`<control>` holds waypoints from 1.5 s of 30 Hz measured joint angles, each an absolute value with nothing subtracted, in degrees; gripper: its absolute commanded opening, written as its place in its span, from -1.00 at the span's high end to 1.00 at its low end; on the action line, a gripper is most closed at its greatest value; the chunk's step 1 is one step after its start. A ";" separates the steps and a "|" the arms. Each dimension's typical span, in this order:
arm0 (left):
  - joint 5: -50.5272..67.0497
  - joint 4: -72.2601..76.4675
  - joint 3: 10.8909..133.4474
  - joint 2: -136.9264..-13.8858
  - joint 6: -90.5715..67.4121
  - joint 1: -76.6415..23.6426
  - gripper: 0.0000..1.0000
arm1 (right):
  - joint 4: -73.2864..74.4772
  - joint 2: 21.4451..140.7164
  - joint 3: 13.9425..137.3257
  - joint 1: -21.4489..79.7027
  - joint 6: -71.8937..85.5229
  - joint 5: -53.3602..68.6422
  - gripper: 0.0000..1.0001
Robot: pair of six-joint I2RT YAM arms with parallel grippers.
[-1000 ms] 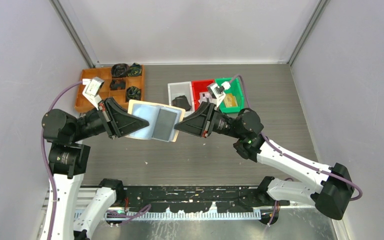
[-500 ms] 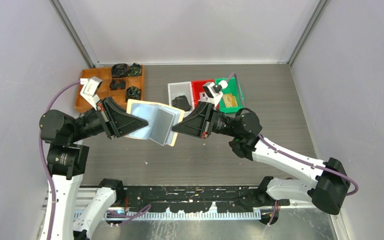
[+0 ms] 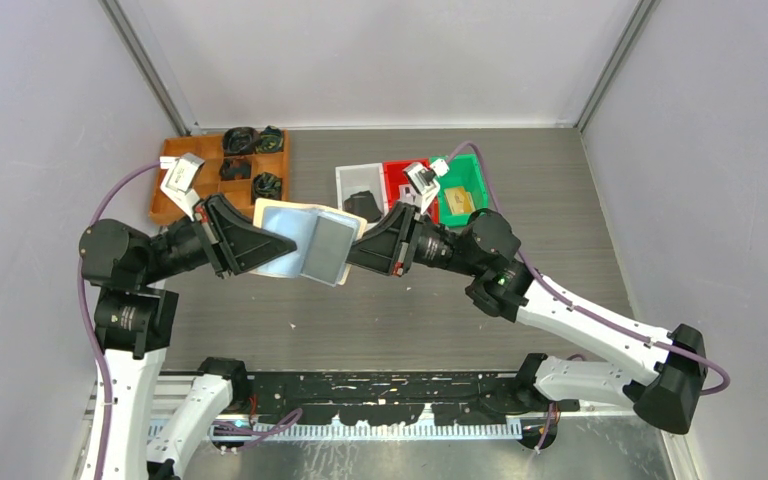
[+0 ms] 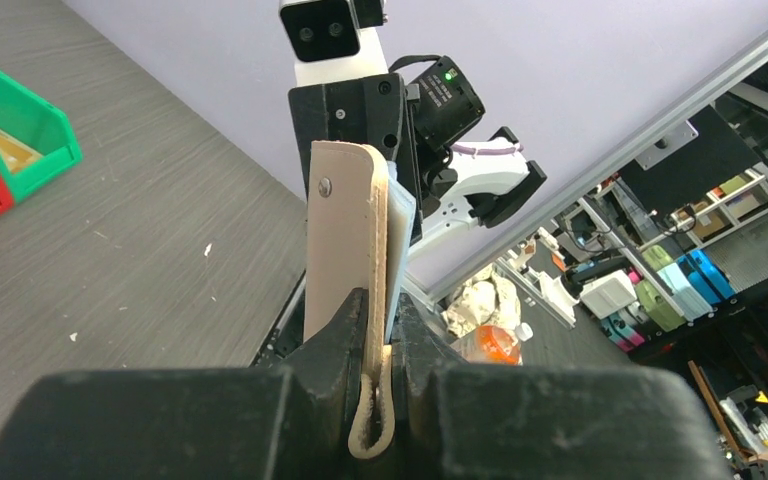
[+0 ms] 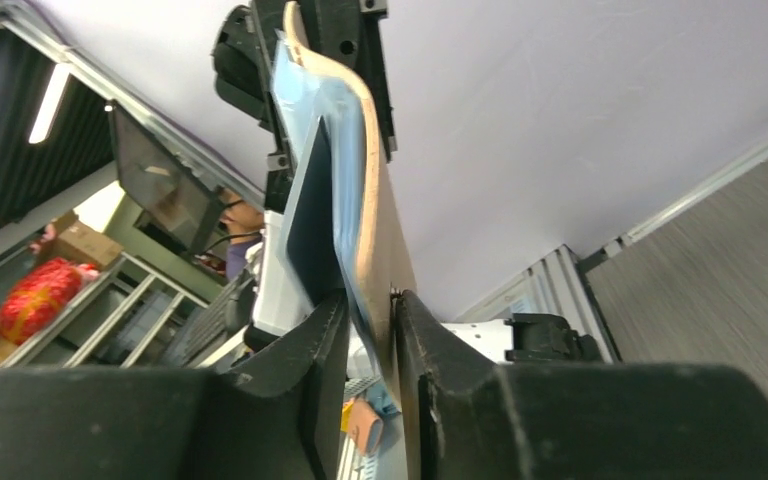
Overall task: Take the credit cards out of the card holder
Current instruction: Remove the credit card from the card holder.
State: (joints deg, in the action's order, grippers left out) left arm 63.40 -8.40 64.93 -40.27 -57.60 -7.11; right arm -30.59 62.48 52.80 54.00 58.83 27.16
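Nearest to the arm bases, the two arms reach toward the middle of the table point(image 3: 570, 230) and meet in the air above it. The left gripper point(image 3: 282, 243) is pressed together on the 9 o'clock edge of the card holder point(image 3: 285, 222), with the tan strap hanging between its fingers. The right gripper point(image 3: 358, 252) is slightly open around the 3 o'clock edge. In the right wrist view the tan cover and the blue pocket sit between its fingers, but I cannot tell if the dark grey card point(image 3: 330, 247) is caught too. Half a second ago the holder already lay open. Now it still lies open, and the right gripper has moved a little toward 9 o'clock. The card is still in its pocket, so I judge no card is out yet and the grip is being adjusted. Farther away, at 11 o'clock, stands a wooden tray point(image 3: 163, 205), and at 1 o'clock a green bin point(image 3: 480, 185).
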 measured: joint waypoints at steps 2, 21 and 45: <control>63.46 -8.47 64.93 -40.25 -56.88 -7.11 1.00 | -28.42 62.39 53.23 54.43 57.52 25.89 0.25; 58.67 -24.51 64.14 -36.53 -34.79 -7.11 -0.21 | -6.00 64.45 64.16 64.23 45.34 10.57 0.99; 56.58 -28.18 53.45 -28.62 -24.25 -7.11 -0.53 | 56.97 100.33 121.82 81.60 19.59 -36.93 0.99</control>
